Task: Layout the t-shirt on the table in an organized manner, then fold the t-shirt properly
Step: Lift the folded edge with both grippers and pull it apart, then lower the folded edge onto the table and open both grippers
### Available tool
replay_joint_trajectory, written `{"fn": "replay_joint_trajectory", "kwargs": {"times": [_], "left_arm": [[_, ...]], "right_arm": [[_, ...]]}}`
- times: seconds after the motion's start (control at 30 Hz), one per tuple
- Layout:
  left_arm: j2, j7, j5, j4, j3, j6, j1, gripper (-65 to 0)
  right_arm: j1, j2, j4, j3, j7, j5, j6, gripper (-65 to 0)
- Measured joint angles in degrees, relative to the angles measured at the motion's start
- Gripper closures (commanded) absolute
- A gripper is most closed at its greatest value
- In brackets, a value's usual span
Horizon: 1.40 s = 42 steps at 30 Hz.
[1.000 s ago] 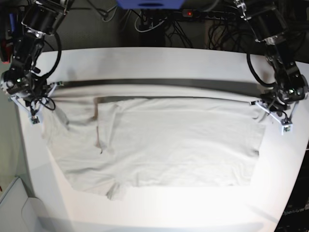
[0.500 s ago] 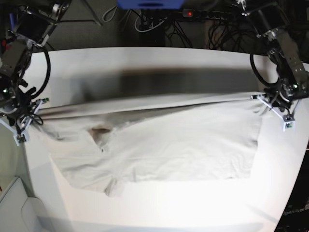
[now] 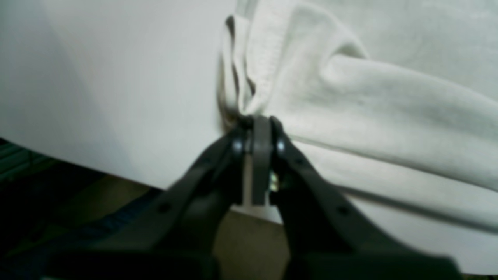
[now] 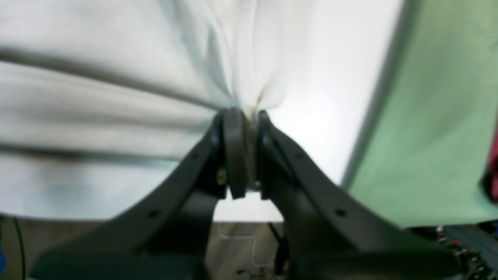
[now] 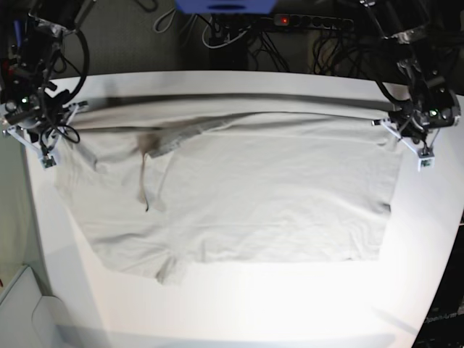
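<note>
The pale grey-beige t-shirt (image 5: 254, 196) lies spread wide on the white table (image 5: 254, 312), with its collar and sleeves toward the view's left and small wrinkles near the neck. My left gripper (image 5: 397, 134) is shut on the far right corner of the cloth. In the left wrist view the left gripper (image 3: 256, 124) pinches a bunched hem of the t-shirt (image 3: 369, 97). My right gripper (image 5: 67, 130) is shut on the far left corner. In the right wrist view the right gripper (image 4: 243, 116) clamps gathered t-shirt (image 4: 116, 77) fabric well above the table (image 4: 330, 97).
A power strip and tangled cables (image 5: 304, 22) run behind the table's back edge. A green surface (image 4: 439, 116) lies past the table's edge by the right gripper. The table edge (image 3: 116, 171) passes close under the left gripper.
Both grippers lifted the shirt's far edge and carried it toward the back of the table. The cloth now lies stretched further back and flatter.
</note>
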Motion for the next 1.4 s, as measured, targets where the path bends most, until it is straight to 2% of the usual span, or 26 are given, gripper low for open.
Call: {"fn": "replay_joint_trajectory", "kwargs": {"times": [0.13, 0.57, 1.1, 1.23, 1.33, 1.4], "left_arm": [[0.15, -0.57, 0.17, -0.13, 0.00, 0.02, 1.86, 0.0], [0.68, -1.03, 0.37, -0.04, 0.00, 0.04, 5.27, 0.0], [0.66, -1.18, 0.39, 0.07, 0.00, 0.02, 5.49, 0.0], [0.66, -1.18, 0.39, 0.07, 0.00, 0.02, 5.57, -1.5], [0.55, -1.27, 0.37, 0.24, 0.00, 0.04, 6.21, -11.6], [0.46, -1.66, 0.66, 0.33, -0.11, 0.28, 6.56, -21.1]], "right_arm": [[-3.21, -0.02, 0.00, 0.02, 3.98, -0.39, -0.02, 0.0], [-7.91, -0.02, 0.00, 0.13, 4.96, -0.35, -0.02, 0.0], [-8.35, -0.04, 0.00, 0.02, 5.01, -0.39, -0.02, -0.2], [-8.35, -0.04, 0.00, 0.02, 4.98, -0.39, -0.02, -9.5], [-8.35, -0.02, 0.02, 0.07, 4.96, -0.57, -0.04, -21.8], [-8.33, -0.02, 0.07, 0.22, 4.98, -0.57, -0.04, -29.0]]}}
